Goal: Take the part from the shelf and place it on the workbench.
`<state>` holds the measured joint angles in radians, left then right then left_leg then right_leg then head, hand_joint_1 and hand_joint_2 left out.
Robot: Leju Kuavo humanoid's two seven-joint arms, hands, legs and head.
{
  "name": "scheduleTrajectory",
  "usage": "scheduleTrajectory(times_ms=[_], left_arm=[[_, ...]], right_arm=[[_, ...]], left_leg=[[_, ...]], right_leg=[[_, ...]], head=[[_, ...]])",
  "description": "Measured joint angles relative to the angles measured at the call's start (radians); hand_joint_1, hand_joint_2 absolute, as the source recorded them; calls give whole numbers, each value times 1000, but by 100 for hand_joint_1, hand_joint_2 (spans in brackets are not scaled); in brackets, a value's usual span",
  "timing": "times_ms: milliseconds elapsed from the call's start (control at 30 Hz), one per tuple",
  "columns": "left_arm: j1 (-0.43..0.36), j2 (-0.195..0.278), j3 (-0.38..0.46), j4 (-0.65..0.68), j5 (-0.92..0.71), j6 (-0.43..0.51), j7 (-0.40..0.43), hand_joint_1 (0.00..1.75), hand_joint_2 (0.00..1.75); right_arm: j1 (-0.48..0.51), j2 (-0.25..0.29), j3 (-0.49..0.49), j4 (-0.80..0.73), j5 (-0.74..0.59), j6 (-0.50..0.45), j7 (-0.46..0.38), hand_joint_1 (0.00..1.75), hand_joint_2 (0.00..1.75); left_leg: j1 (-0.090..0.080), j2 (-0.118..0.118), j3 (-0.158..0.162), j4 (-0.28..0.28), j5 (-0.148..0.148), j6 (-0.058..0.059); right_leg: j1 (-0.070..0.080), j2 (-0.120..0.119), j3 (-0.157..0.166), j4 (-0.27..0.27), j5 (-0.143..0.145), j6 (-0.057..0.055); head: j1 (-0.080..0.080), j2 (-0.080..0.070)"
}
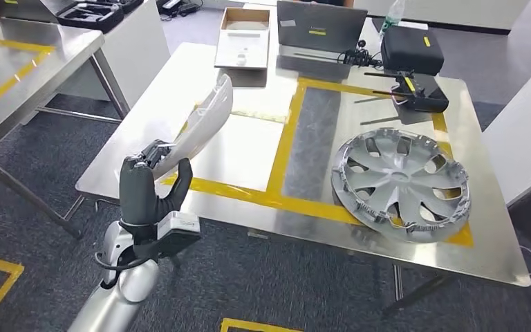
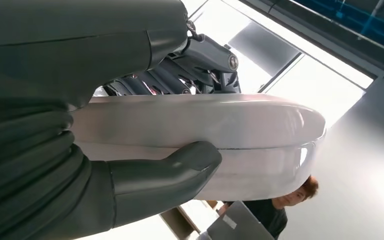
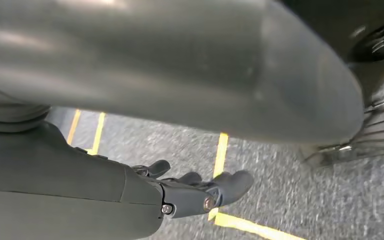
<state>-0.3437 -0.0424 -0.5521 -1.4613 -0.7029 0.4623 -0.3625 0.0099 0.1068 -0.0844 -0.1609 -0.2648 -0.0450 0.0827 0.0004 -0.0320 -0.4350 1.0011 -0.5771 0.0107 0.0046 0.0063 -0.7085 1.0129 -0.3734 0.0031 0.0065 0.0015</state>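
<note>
one steel workbench (image 1: 249, 159) with yellow tape carries a silver wheel cover (image 1: 401, 183) on its right side. above its left part, the long white part (image 1: 204, 124) is gripped by the left hand (image 1: 148, 183), thumb underneath. right hand (image 3: 200, 192) hangs over grey floor, fingers loosely extended, holding nothing.

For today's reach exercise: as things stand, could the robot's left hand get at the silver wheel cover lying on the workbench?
Probably not as things stand. The left hand already grips the long white part at the near left edge of the workbench, while the wheel cover lies apart on the far right side. It would have to set the part down first.
</note>
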Motion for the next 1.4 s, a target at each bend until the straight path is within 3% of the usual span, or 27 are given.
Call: scheduleTrajectory(times_ms=[67, 100, 167, 233, 267, 300, 333, 400, 467, 500, 533, 667, 733, 800, 833, 933, 1000, 1133, 1400], left_arm=[[0, 0, -1, -10, -5, 2, 4, 175, 175], [-2, 1, -2, -15, -9, 3, 7, 175, 175], [-2, 4, -2, -18, -18, 5, 12, 175, 175], [2, 8, -3, -18, -24, 2, 20, 175, 175], [4, 9, -3, -18, -28, -3, 27, 175, 175], [5, 10, -3, -17, -33, -11, 36, 175, 175], [6, 11, -4, -16, -40, -23, 46, 175, 175], [7, 12, -5, -9, -53, -51, 64, 175, 175], [5, 12, -9, 9, -60, -72, 73, 175, 175], [5, 12, -11, 21, -62, -78, 77, 175, 175], [4, 11, -13, 33, -62, -83, 79, 175, 175], [-8, 4, -18, 77, -62, -93, 85, 175, 175], [-14, 4, -19, 100, -62, -96, 87, 175, 175], [-19, 4, -19, 124, -62, -96, 86, 175, 175], [-22, 4, -19, 135, -62, -96, 83, 175, 175], [-28, 5, -19, 166, -64, -95, 69, 175, 175], [-39, 5, -17, 191, -69, -91, 61, 175, 175], [-108, 6, 7, 299, -91, -68, 56, 175, 175], [-323, 2, 98, 656, -103, -40, -17, 175, 175]], right_arm=[[-6, 0, 0, -1, 3, 0, 0, 0, 0], [-10, 0, 0, -1, 4, 0, 0, 0, 0], [-18, -2, 0, -1, 7, 1, -1, 0, 0], [-22, -2, 0, -1, 10, 1, 0, 0, 0], [-23, -2, 1, -1, 10, 2, 0, 0, 0], [-22, -2, 1, -1, 11, 2, 1, 0, 0], [-22, -2, 1, -1, 12, 2, 1, 0, 0], [-22, -2, 2, -1, 16, 2, 2, 0, 0], [-24, -3, 3, -1, 20, 3, 3, 0, 0], [-25, -3, 4, -1, 22, 3, 3, 0, 0], [-27, -4, 5, -1, 24, 3, 3, 0, 0], [-28, -7, 8, -1, 28, 5, 2, 0, 0], [-28, -7, 10, -1, 30, 8, 1, 0, 0], [-28, -7, 11, -1, 31, 9, 1, 0, 0], [-28, -7, 12, -1, 31, 10, 2, 0, 0], [-28, -7, 12, -1, 33, 11, 4, 0, 0], [-28, -8, 12, -1, 34, 11, 6, 0, 0], [-29, -8, 16, -1, 43, 12, 11, 0, 0], [-31, -15, 28, -1, 46, 15, 18, 0, 0]], left_leg=[[3, -1, 14, 31, -1, -14], [4, 3, 4, 70, 12, -19], [6, 14, -55, 171, 8, -24], [8, 20, -125, 259, -61, -29], [9, 20, -154, 279, -96, -33], [10, 21, -172, 276, -107, -38], [12, 22, -178, 248, -88, -41], [17, 24, -162, 133, 18, -46], [19, 27, -144, 44, 81, -43], [19, 28, -141, 29, 90, -37], [19, 28, -140, 28, 87, -32], [20, 25, -137, 28, 98, -24], [18, 25, -136, 28, 95, -18], [17, 25, -136, 28, 94, -13], [16, 25, -136, 28, 93, -12], [15, 25, -136, 29, 92, -9], [14, 25, -136, 29, 92, -9], [14, 25, -135, 27, 93, -9], [15, 25, -132, 21, 98, -16]], right_leg=[[5, -1, 27, -4, 8, -14], [4, -1, 42, -8, 3, -24], [3, -1, 68, -16, -11, -40], [1, 0, 86, -18, -30, -45], [-1, 1, 95, -17, -40, -44], [-3, 2, 104, -15, -50, -41], [-6, 2, 112, -11, -61, -37], [-13, 3, 128, -3, -81, -26], [-14, 6, 139, 4, -97, -13], [-12, 6, 141, 7, -103, -8], [-10, 7, 142, 8, -106, -10], [-3, 6, 148, 1, -106, -49], [-3, 6, 151, -5, -105, -55], [-3, 6, 153, -9, -104, -50], [-4, 6, 155, -12, -104, -42], [-8, 6, 158, -19, -103, -2], [-10, 5, 158, -20, -103, 13], [-9, 5, 157, -18, -103, 16], [-9, 5, 154, -14, -103, 15]], head=[[-1, 0], [-2, 0], [-2, 0], [-3, 0], [-3, 0], [-2, 0], [-3, 0], [-3, 0], [-5, 0], [-6, 0], [-7, 0], [-5, 0], [-4, 0], [-4, 0], [-4, 0], [-4, 0], [-4, 0], [-4, 0], [-5, 0]])
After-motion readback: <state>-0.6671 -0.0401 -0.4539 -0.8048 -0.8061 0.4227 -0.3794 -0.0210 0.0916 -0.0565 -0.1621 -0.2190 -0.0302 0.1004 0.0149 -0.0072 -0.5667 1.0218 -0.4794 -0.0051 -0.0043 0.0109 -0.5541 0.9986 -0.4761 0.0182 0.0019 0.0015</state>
